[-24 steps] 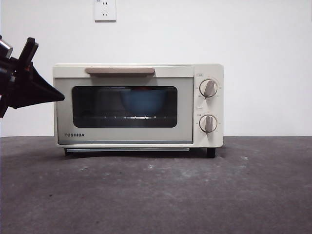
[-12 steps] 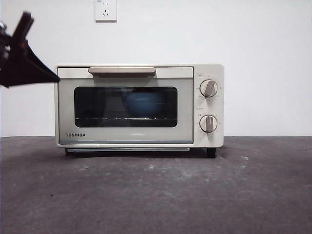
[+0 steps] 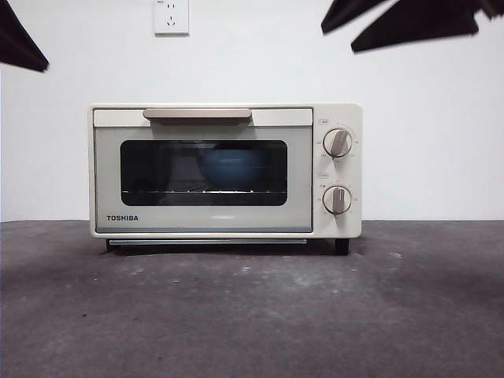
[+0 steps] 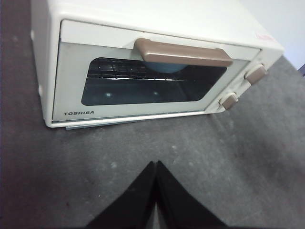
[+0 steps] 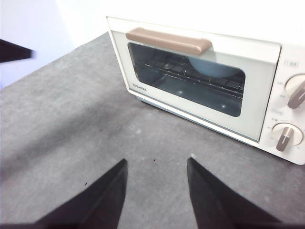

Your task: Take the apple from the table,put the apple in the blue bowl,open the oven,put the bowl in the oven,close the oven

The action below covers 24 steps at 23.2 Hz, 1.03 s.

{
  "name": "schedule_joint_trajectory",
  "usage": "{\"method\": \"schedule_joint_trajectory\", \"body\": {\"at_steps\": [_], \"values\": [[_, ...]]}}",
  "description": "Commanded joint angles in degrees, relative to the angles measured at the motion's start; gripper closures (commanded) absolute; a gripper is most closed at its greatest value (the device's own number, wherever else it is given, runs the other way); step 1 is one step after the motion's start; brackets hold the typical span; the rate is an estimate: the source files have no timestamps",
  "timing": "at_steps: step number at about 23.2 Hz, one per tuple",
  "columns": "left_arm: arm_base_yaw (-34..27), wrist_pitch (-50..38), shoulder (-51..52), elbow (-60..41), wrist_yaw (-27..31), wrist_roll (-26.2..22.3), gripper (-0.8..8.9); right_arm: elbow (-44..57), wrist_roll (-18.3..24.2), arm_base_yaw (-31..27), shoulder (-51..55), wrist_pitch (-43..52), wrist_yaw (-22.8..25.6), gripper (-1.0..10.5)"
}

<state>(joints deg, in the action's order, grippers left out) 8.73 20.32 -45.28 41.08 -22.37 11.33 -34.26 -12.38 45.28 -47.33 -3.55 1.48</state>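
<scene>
The oven (image 3: pixel 226 171) now sits square with its door flush shut, the blue bowl (image 3: pixel 231 168) dim behind the glass; the apple isn't visible. The left pincer (image 4: pixel 156 167), jaws pressed together, has pulled up and away from the door, and the right pincer (image 5: pixel 157 167), spread and empty, has come into view above. I judge the task done. The dark grey bench (image 3: pixel 252 315) is scuffed; behind it, a white wall (image 3: pixel 425 142) with a socket (image 3: pixel 171 16).

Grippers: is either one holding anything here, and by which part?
Nothing is held. The left gripper is shut on nothing; the right gripper is open and empty.
</scene>
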Motion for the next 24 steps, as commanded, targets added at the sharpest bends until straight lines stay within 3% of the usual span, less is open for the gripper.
{"method": "schedule_joint_trajectory", "body": {"at_steps": [1, 11, 13, 16, 24], "values": [[1.07, 2.08, 2.14, 0.87, 2.05, -2.14, 8.07, 0.17, 0.44, 0.35, -0.20, 2.21, 0.17, 7.5], [1.68, 4.57, 5.99, 0.87, 2.38, -2.29, 8.07, 0.17, 0.39, 0.35, -0.15, 6.25, 0.22, 7.5], [1.68, 4.57, 5.99, 0.87, 2.38, -2.27, 8.07, 0.17, 0.31, 0.35, -0.15, 5.97, 0.24, 7.9], [1.68, 4.57, 5.99, 0.87, 2.38, -2.25, 8.06, 0.17, 0.22, 0.35, -0.17, 5.88, 0.24, 9.5], [1.68, 4.39, 5.99, 0.87, 2.38, -2.08, 8.06, 0.17, 0.46, 0.35, -0.15, 5.99, 5.38, 9.4]]}}
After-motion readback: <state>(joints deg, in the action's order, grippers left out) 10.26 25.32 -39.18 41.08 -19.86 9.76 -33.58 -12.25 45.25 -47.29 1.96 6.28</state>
